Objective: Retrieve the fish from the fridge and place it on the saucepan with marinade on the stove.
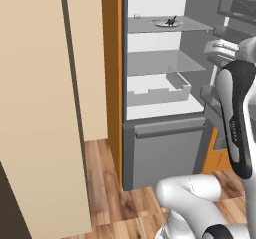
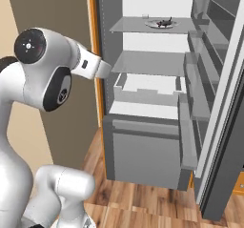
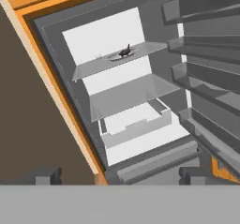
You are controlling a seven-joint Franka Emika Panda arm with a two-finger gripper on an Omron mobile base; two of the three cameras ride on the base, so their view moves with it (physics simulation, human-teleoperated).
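The fridge (image 1: 165, 153) (image 2: 143, 150) (image 3: 70, 24) stands open, showing a white interior with grey shelves. On its top shelf a tiny dark fish (image 1: 172, 20) (image 2: 166, 22) (image 3: 124, 51) lies on a shallow pale plate (image 1: 161, 23) (image 2: 152, 25) (image 3: 111, 58). My gripper (image 3: 121, 177) hangs open and empty in front of the fridge, well short of the shelves, its two dark fingertips (image 3: 47, 176) wide apart. The saucepan with marinade and the stove are out of view.
The open fridge door (image 2: 209, 103) with its tiered racks juts out on the right. A tan cabinet panel (image 1: 35, 108) stands close on the left, beside an orange side wall (image 1: 111, 73). A white bin (image 1: 157, 95) sits on the low shelf. Wooden floor (image 1: 110, 193) lies below.
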